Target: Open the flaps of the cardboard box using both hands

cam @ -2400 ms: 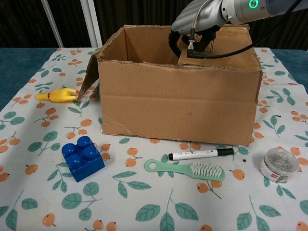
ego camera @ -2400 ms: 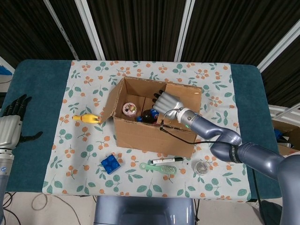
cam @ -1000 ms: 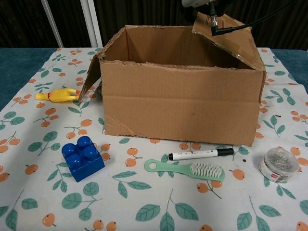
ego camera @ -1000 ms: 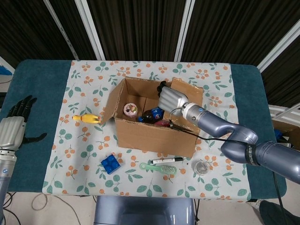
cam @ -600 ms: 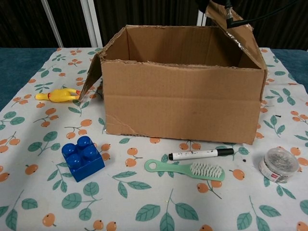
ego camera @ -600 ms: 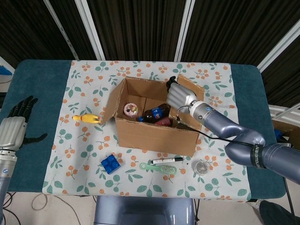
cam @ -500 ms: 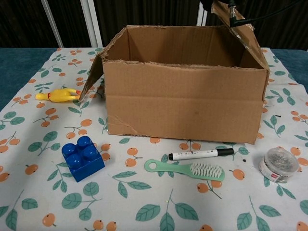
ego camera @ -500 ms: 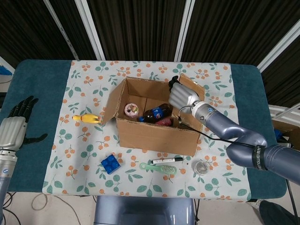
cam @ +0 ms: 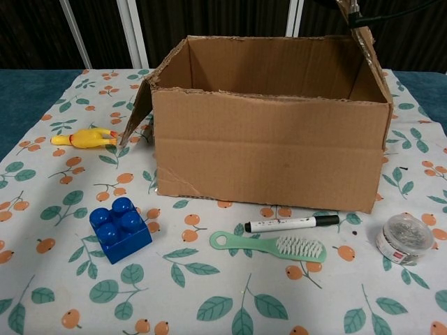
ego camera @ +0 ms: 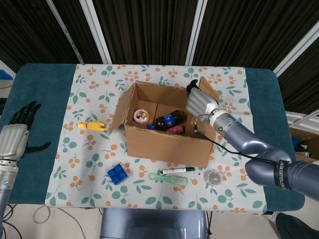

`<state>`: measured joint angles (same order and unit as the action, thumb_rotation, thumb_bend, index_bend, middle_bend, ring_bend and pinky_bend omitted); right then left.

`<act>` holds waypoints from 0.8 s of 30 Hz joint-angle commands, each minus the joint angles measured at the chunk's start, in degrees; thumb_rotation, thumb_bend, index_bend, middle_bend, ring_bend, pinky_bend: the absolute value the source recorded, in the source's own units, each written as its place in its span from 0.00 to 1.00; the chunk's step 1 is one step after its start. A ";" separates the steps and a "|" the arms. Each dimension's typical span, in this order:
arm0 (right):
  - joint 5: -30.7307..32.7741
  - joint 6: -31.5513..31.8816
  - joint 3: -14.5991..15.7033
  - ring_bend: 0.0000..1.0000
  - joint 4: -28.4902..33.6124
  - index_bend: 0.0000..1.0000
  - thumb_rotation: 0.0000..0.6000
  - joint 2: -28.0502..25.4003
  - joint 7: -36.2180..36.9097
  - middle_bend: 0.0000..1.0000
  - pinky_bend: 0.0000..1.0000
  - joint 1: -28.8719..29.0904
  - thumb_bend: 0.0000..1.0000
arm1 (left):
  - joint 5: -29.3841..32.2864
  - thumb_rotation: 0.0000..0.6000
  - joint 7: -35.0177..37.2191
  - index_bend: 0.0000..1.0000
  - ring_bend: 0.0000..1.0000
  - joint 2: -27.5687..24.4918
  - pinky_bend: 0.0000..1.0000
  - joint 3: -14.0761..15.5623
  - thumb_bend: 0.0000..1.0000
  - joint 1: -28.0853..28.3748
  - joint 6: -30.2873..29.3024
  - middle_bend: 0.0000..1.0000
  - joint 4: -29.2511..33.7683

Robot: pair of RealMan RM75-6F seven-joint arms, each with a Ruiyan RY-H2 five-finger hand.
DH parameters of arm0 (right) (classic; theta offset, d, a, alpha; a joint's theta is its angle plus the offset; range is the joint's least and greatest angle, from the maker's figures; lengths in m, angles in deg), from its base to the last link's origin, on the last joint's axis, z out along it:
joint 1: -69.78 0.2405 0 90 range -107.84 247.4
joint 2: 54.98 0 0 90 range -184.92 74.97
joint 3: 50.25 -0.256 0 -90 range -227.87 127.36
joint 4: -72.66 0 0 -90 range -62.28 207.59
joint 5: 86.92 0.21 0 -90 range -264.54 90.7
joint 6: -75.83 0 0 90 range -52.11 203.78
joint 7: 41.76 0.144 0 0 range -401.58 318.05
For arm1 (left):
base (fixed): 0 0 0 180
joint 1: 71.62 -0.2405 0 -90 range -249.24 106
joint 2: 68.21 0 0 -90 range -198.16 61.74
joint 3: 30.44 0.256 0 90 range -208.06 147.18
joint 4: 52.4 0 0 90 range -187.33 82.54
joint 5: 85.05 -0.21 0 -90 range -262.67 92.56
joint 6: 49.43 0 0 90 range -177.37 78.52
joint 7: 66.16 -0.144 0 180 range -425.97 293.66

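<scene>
Two side flaps look pretty much open on the box (ego camera: 167,142) mid-table, right hand (ego camera: 201,103) pressing curled fingers against the raised right flap (ego camera: 208,88), left hand (ego camera: 15,130) idle with fingers spread, holding nothing.

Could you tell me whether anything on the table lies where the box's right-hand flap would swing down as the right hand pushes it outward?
Nothing visible does. The right hand is against the inner face of the raised flap of the cardboard box, and the patterned tablecloth beyond that side looks bare. The small round tin sits nearer the table's front edge, off that path.
</scene>
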<state>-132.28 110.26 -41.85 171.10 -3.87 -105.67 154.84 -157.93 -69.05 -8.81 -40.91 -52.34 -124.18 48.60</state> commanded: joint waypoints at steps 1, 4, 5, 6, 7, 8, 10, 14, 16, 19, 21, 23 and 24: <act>0.75 0.61 0.68 0.19 0.70 0.51 1.00 -0.65 -0.36 0.33 0.23 0.39 1.00 | -0.07 1.00 0.20 0.00 0.00 -0.09 0.11 -0.04 0.11 -0.07 -0.04 0.00 0.15; 1.31 1.17 1.21 0.19 1.27 0.51 1.00 -1.41 -0.42 0.33 0.23 0.64 1.00 | -0.17 1.00 0.11 0.00 0.00 -0.14 0.11 -0.01 0.11 -0.08 -0.04 0.00 0.17; 1.44 1.34 1.32 0.19 1.43 0.51 1.00 -1.67 -0.35 0.33 0.23 0.69 1.00 | -0.22 1.00 0.07 0.00 0.00 -0.12 0.11 0.02 0.11 -0.08 -0.02 0.00 0.22; 1.56 1.50 1.44 0.19 1.55 0.51 1.00 -1.95 -0.27 0.33 0.23 0.72 1.00 | -0.29 1.00 0.00 0.00 0.00 -0.11 0.11 0.04 0.11 -0.06 0.00 0.00 0.27; 1.62 1.57 1.58 0.19 1.69 0.51 1.00 -2.23 -0.22 0.33 0.23 0.77 1.00 | -0.40 1.00 -0.14 0.00 0.00 -0.10 0.11 0.08 0.11 -0.05 -0.01 0.00 0.28; 1.63 1.60 1.72 0.19 1.82 0.51 1.00 -2.50 -0.20 0.33 0.23 0.81 1.00 | -0.48 1.00 -0.29 0.00 0.00 -0.08 0.11 0.12 0.11 -0.06 -0.05 0.00 0.28; 1.70 1.61 1.99 0.19 1.99 0.51 1.00 -3.01 -0.12 0.32 0.23 0.85 0.99 | -0.54 1.00 -0.39 0.00 0.00 -0.07 0.11 0.12 0.11 -0.07 -0.11 0.00 0.34; 2.00 1.76 2.38 0.19 2.19 0.50 1.00 -3.90 0.41 0.30 0.23 0.77 0.82 | -0.59 1.00 -0.56 0.00 0.00 -0.10 0.11 0.08 0.11 -0.09 -0.22 0.00 0.41; 2.21 1.95 2.67 0.19 2.20 0.50 1.00 -4.19 0.42 0.30 0.23 0.70 0.76 | -0.71 1.00 -0.64 0.00 0.00 -0.10 0.11 0.12 0.11 -0.12 -0.28 0.00 0.44; 1.82 2.18 3.26 0.19 2.21 0.46 1.00 -4.51 -0.23 0.28 0.23 0.70 0.65 | -0.77 1.00 -0.77 0.00 0.00 -0.08 0.11 0.16 0.11 -0.13 -0.28 0.00 0.42; 1.99 2.31 3.52 0.18 2.22 0.40 1.00 -4.71 -0.37 0.26 0.23 0.67 0.58 | -0.75 1.00 -0.78 0.00 0.00 -0.07 0.11 0.17 0.11 -0.11 -0.19 0.00 0.43; 2.26 2.56 3.72 0.17 2.16 0.33 1.00 -4.78 -0.48 0.24 0.23 0.61 0.50 | -0.86 1.00 -0.88 0.00 0.00 -0.07 0.11 0.23 0.11 -0.11 -0.18 0.00 0.46; 2.48 2.70 3.88 0.16 2.10 0.31 1.00 -4.78 -0.63 0.22 0.23 0.58 0.47 | -0.90 1.00 -0.91 0.00 0.00 -0.07 0.11 0.25 0.11 -0.11 -0.17 0.00 0.49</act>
<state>-129.89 112.87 -38.06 173.25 -8.63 -106.22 155.45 -158.82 -69.96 -8.88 -40.66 -52.45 -124.36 49.08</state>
